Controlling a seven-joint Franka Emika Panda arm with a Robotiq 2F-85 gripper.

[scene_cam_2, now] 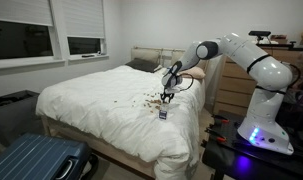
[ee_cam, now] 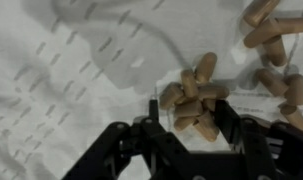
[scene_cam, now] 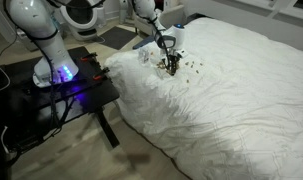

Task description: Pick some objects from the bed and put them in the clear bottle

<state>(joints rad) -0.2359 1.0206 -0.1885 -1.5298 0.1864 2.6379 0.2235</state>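
Observation:
The bed (scene_cam: 241, 100) (scene_cam_2: 91, 100) lies under a rumpled white duvet. The objects, tiny tan-brown pellets, are scattered on it (scene_cam: 188, 68) (scene_cam_2: 149, 100). My gripper (scene_cam: 171, 68) (scene_cam_2: 168, 96) points straight down onto them. In the wrist view a cluster of pellets (ee_cam: 191, 95) lies between the two black fingers of the gripper (ee_cam: 191, 118), which stand partly closed in on either side of the cluster. More pellets (ee_cam: 273, 30) lie beyond, at the upper right. A small greyish container, apparently the clear bottle (scene_cam_2: 162, 114), stands on the duvet just beside the gripper.
The robot's base sits on a black table (scene_cam: 66, 85) beside the bed, with cables hanging from it. A blue suitcase (scene_cam_2: 36, 160) stands at the bed's foot. A wooden dresser (scene_cam_2: 231, 90) and a pillow (scene_cam_2: 141, 65) are by the head end.

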